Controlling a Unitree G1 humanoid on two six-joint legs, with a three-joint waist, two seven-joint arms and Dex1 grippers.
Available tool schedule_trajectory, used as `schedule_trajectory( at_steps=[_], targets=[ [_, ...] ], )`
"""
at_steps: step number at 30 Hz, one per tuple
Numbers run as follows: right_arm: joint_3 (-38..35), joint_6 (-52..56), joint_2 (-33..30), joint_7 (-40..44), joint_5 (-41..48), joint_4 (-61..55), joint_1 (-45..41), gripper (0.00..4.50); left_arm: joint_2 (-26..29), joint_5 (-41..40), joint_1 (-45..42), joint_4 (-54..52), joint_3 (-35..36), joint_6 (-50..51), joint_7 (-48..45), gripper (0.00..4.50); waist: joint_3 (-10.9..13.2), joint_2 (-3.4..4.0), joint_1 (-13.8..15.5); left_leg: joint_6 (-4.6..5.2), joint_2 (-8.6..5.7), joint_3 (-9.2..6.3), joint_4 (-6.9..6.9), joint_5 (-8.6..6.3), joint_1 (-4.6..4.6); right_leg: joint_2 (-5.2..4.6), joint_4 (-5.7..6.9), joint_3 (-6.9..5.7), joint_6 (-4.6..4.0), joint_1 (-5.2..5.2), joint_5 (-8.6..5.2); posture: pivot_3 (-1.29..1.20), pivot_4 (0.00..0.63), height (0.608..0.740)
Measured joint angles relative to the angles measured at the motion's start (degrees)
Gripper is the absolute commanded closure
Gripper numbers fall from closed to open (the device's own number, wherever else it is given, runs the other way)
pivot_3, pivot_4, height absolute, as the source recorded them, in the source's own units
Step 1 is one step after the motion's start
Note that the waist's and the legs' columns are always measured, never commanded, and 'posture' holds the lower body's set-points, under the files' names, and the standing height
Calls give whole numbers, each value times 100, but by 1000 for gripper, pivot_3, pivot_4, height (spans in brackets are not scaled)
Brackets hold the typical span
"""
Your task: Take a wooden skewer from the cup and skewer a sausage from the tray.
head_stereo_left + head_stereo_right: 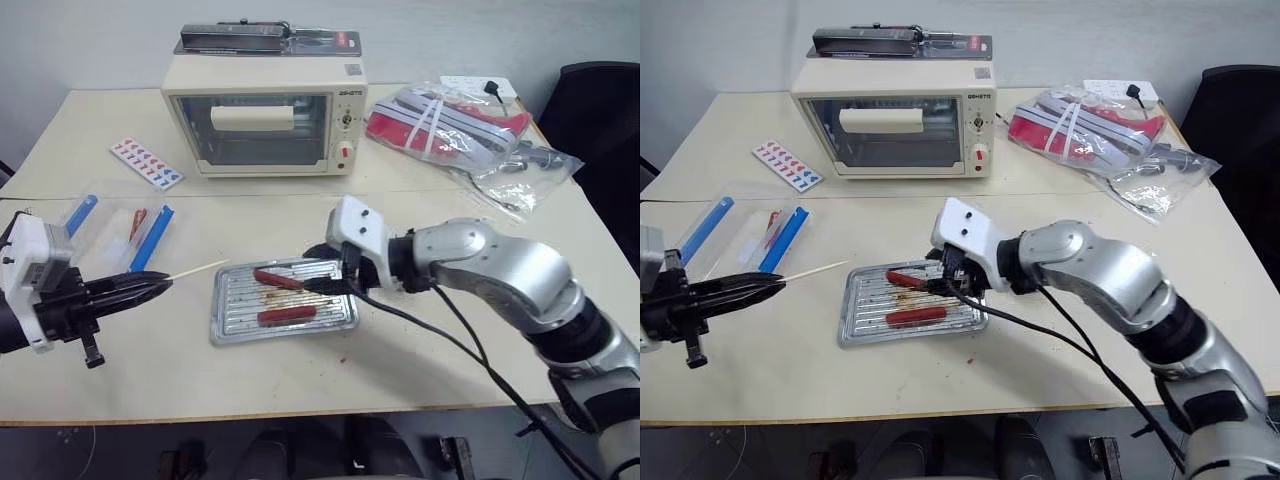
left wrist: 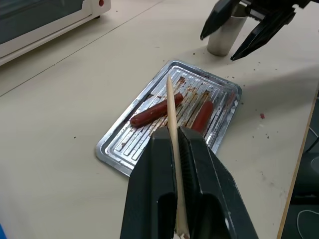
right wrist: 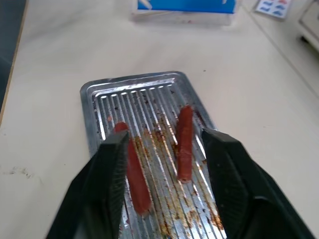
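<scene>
Left gripper (image 1: pixel 150 285) pinches thin pale wooden skewer (image 1: pixel 198 269), tip pointing toward ridged silver metal tray (image 1: pixel 225 325) holding two red sausages (image 1: pixel 286 315). Right gripper (image 3: pixel 164 149), jaws spread, hovers over tray. Small silver-grey metal cup (image 2: pixel 226 36) beyond tray.

The tray (image 1: pixel 232 322) is lying near the table's (image 1: pixel 420 370) front edge, with 2 sausages (image 1: pixel 278 279) resting on it, one behind the other. The cup (image 2: pixel 225 36) is standing just beyond the tray's right end. The left gripper (image 1: pixel 150 286) is sitting to the tray's left, the wooden skewer (image 1: pixel 198 269) sticking out of it toward the tray. The right gripper (image 3: pixel 164 149) is hanging over the tray (above both sausages). The toaster oven (image 1: pixel 265 115) is standing behind the tray, a bag (image 1: pixel 470 135) lying to its right, a clear box (image 1: pixel 115 232) left of the tray
</scene>
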Motion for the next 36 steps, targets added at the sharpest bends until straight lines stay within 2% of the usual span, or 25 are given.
schedule_trajectory(
  at_steps=[13, 22, 36],
  targets=[
    [880, -688, 927, 670, -1587, 858, 358, 2774, 101, 2, 532, -166, 346, -24, -332, 4500, 0, 0, -23, -7, -1, 4, -2, 1, 0, 2, 13, 2, -3, -13, -2, 0, 150, 740],
    [917, -995, 1391, 815, -2353, 1245, 522, 2774, 161, 0, 440, -168, 342, -34, -307, 4500, 0, 0, -31, -8, -3, 5, -3, 1, 0, 2, 16, 1, -3, -15, -2, 0, 150, 740],
    [910, -1163, 1649, 1083, -2881, 1723, 701, 2774, 161, -1, 201, -91, 147, -49, -238, 4500, 0, 0, -31, -10, -5, 5, 0, 1, 0, 2, 25, -1, -4, -18, -2, 0, 150, 740]
  ],
)
